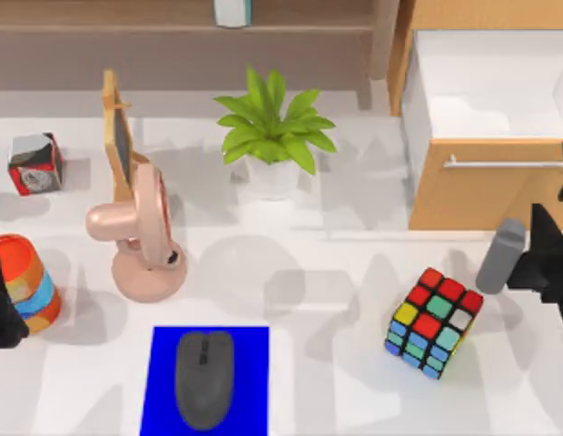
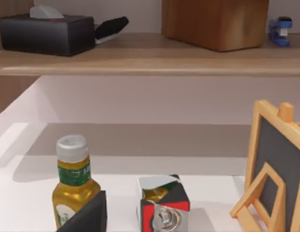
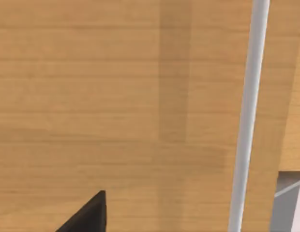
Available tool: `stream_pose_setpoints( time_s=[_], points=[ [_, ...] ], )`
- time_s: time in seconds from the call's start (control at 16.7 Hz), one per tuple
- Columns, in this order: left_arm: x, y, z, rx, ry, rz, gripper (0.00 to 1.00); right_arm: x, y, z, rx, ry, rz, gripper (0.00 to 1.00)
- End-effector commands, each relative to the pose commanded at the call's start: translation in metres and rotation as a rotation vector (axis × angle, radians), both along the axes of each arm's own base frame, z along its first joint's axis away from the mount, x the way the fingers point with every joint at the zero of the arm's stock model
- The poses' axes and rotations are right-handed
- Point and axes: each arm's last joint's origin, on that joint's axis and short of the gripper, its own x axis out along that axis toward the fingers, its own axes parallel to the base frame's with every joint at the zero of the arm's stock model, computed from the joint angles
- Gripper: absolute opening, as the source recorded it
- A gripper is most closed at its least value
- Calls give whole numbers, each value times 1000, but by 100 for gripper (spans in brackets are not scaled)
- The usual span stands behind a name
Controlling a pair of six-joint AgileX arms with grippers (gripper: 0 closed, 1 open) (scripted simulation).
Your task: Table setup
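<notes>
A grey mouse (image 1: 204,377) lies on a blue mat (image 1: 250,345) at the table's front. To its right a colour cube (image 1: 433,322) sits tilted. A grey wrist camera sits just left of my right gripper (image 1: 536,265), which hangs at the right edge in front of the wooden drawer front (image 3: 116,96) and its metal handle (image 3: 247,116). My left gripper (image 1: 2,304) is at the left edge beside a striped orange cup (image 1: 29,282). The left wrist view faces a yellow tea bottle (image 2: 72,186) and a red-and-white cube (image 2: 162,205).
A pink fan (image 1: 141,232), a small chalkboard easel (image 1: 118,136) and a potted plant (image 1: 272,132) stand mid-table. The red-and-white cube (image 1: 36,163) is at the back left. An open white drawer (image 1: 495,82) tops the cabinet at the back right. A shelf (image 2: 140,60) carries a tissue box (image 2: 43,31).
</notes>
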Motion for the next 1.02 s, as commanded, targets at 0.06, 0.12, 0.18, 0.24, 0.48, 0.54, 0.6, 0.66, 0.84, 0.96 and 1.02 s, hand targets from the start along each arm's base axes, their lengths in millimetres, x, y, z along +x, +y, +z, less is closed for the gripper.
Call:
stream_pose_setpoints(
  time_s=[0.06, 0.12, 0.18, 0.24, 0.48, 0.54, 0.6, 0.66, 0.84, 0.96, 1.02],
  points=[
    [0, 0, 0, 0, 0, 0, 100, 0, 0, 0, 0, 0, 0, 100],
    [0, 0, 0, 0, 0, 0, 100, 0, 0, 0, 0, 0, 0, 100],
    [0, 0, 0, 0, 0, 0, 100, 0, 1, -1, -1, 5, 5, 100],
    [0, 0, 0, 0, 0, 0, 100, 1, 1, -1, 0, 2, 3, 100],
    [0, 0, 0, 0, 0, 0, 100, 19, -1, 1, 0, -1, 0, 100],
    [0, 0, 0, 0, 0, 0, 100, 23, -1, 1, 0, 0, 0, 100],
    [0, 0, 0, 0, 0, 0, 100, 25, 0, 0, 0, 0, 0, 100],
    [0, 0, 0, 0, 0, 0, 100, 25, 0, 0, 0, 0, 0, 100],
    [0, 0, 0, 0, 0, 0, 100, 25, 0, 0, 0, 0, 0, 92],
    [0, 0, 0, 0, 0, 0, 100, 25, 0, 0, 0, 0, 0, 77],
    [0, 0, 0, 0, 0, 0, 100, 25, 0, 0, 0, 0, 0, 70]
  ],
)
